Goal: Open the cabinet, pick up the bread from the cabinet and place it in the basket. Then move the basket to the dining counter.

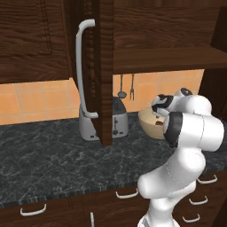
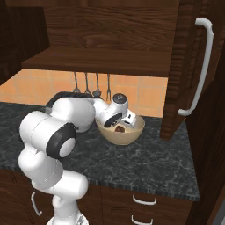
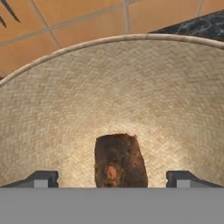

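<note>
Brown crusty bread lies on the floor of the tan woven basket, between the gripper fingertips, which stand spread wide and clear of it. Basket sits on the dark marbled worktop, right of the toaster; cabinet door open.

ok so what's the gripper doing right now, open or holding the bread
gripper: open, holding nothing; the bread lies loose between its fingertips at the bottom of the basket.
</note>
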Motion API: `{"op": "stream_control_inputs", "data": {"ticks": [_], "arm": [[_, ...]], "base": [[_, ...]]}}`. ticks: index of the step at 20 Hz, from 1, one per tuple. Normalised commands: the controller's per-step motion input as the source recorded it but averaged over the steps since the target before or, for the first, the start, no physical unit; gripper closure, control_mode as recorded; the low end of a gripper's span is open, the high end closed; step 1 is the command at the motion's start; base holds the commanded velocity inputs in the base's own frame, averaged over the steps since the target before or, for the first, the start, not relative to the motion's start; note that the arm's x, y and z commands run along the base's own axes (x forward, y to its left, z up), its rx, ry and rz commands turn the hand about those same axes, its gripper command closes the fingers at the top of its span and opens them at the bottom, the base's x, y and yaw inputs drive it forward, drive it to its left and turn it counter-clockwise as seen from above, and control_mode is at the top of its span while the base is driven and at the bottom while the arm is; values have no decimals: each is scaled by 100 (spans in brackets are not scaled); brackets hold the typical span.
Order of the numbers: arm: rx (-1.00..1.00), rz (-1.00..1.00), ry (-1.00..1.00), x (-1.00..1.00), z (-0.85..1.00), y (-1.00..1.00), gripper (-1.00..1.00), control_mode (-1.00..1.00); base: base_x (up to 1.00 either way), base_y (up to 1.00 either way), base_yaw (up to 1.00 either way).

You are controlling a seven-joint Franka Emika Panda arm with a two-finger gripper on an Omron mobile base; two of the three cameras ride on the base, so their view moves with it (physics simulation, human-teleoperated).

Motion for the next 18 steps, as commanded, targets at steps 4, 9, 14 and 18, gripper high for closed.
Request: {"op": "stream_control_inputs", "data": {"ticks": [4, 9, 14, 18], "arm": [[0, 6, -13, -57, 66, 23, -100, -100], [-2, 7, -7, -56, 70, 29, -100, -100], [-16, 15, -1, -63, 23, 29, -100, -100], [-28, 21, 0, -32, 5, 36, -100, -100]], "base": [[0, 0, 0], [0, 0, 0], [0, 0, 0], [0, 0, 0]]}}
